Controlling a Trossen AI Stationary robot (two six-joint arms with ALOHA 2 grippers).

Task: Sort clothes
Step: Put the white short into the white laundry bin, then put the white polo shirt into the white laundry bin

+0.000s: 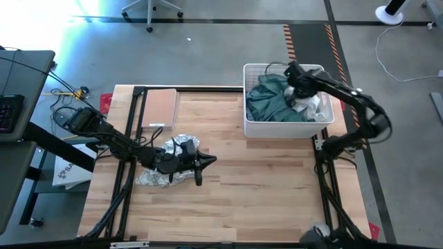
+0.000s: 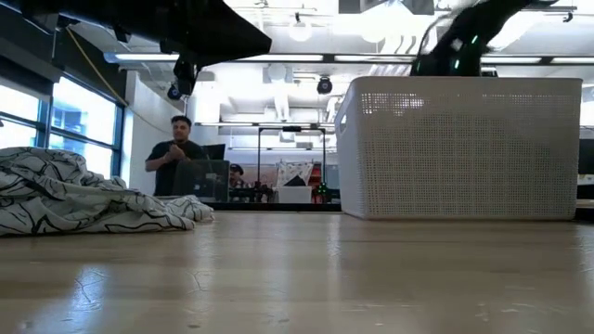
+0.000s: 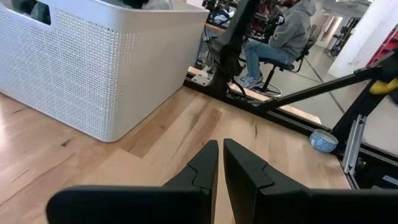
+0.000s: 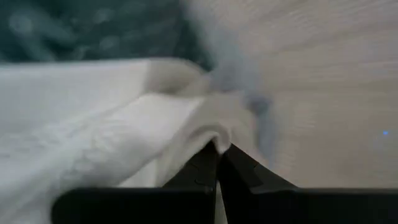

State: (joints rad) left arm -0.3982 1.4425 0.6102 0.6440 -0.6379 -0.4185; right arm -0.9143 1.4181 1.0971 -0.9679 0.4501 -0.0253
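A white garment with a black pattern [image 1: 166, 166] lies crumpled on the table at the left-middle; it also shows in the low view [image 2: 74, 195]. My left gripper [image 1: 211, 161] is just past that garment's right side, shut and empty [image 3: 221, 146], and points toward the white basket [image 3: 93, 68]. The basket [image 1: 277, 129] stands at the far right and holds a dark green garment [image 1: 266, 97] and a white garment [image 1: 315, 105]. My right gripper [image 1: 302, 93] is over the basket, shut on the white garment [image 4: 93, 124]. My right gripper pinches a fold of the white garment [image 4: 208, 138] between its two fingers, seemingly several layers. It comes from above into the basket. The cloth spreads away from the fingers over the dark green garment [image 4: 93, 31]; the blurred wrist view shows no more.
A flat tan board [image 1: 160, 107] lies at the table's far left. The black frame rails [image 1: 135, 124] run along both table sides. Bare wood lies between the patterned garment and the basket [image 2: 459, 148]. People are in the room beyond [image 2: 178, 153].
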